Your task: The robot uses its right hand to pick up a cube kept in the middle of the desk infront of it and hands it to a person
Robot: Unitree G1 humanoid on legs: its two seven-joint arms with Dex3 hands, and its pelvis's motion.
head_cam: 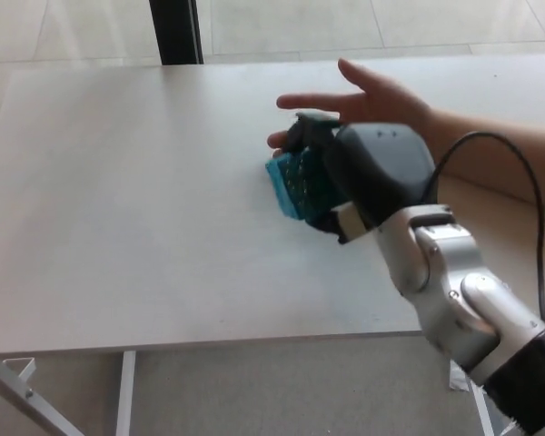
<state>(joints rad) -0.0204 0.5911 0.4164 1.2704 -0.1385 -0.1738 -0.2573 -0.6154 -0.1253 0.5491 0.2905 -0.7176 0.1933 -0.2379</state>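
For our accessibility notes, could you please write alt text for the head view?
The robot's right hand holds a blue cube above a white desk, just in front of a person's open hand reaching in from the right.
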